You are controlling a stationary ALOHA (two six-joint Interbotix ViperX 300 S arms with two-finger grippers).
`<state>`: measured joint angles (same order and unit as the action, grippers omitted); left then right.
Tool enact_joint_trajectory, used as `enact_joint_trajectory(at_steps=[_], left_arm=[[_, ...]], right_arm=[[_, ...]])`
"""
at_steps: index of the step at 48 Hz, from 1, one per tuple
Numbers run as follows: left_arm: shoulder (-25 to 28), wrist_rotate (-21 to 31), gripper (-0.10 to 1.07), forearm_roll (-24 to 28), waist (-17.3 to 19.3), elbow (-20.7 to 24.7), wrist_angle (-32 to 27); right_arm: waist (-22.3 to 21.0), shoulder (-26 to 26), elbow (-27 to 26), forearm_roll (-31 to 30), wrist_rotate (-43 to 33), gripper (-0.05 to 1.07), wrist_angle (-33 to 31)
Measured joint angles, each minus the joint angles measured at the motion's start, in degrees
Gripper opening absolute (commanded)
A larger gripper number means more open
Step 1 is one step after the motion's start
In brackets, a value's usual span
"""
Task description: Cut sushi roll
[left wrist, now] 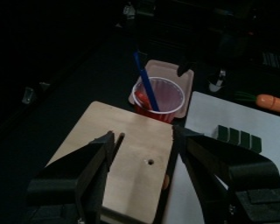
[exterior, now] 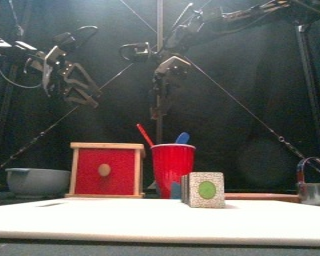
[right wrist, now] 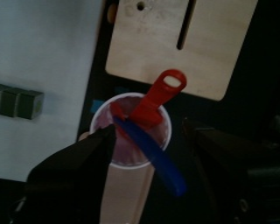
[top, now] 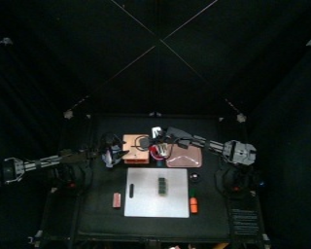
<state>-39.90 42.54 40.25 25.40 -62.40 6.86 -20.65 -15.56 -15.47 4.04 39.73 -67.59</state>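
The sushi roll (top: 162, 182), a short dark row of slices, lies on the white board (top: 143, 193). It also shows in the left wrist view (left wrist: 238, 136), in the right wrist view (right wrist: 14, 100) and end-on in the front view (exterior: 206, 189). My right gripper (top: 158, 137) is open and hovers above the red cup (right wrist: 136, 133), which holds a red-handled tool (right wrist: 161, 91) and a blue one (right wrist: 153, 157). My left gripper (top: 114, 153) is open and empty above the wooden box (left wrist: 119, 149), left of the cup.
A small pink tray (top: 185, 157) lies right of the cup. An orange toy carrot and a reddish-brown bar (top: 117, 199) flank the white board. A grey bowl (exterior: 39, 181) stands at the left. The red-fronted box (exterior: 107, 170) stands beside the cup (exterior: 172, 170).
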Motion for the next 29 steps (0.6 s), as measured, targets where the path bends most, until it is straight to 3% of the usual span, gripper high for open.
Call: enact_joint_trajectory(at_steps=[6, 16, 29], left_arm=[[-3.78, 0.00, 0.90, 0.00, 2.02, -1.93, -1.41], [-9.76, 0.09, 0.90, -1.58, 4.39, -4.57, -2.81], [-10.63, 0.00, 0.90, -4.13, 4.66, -5.10, -4.22]], right_arm=[[-0.53, -2.90, -3.43, 0.35, 3.78, 0.76, -1.05], [-1.49, -6.15, -5.45, 1.76, 7.29, 0.75, -1.67], [-1.93, -7.38, -8.00, 1.67, 8.79, 0.75, -2.11]])
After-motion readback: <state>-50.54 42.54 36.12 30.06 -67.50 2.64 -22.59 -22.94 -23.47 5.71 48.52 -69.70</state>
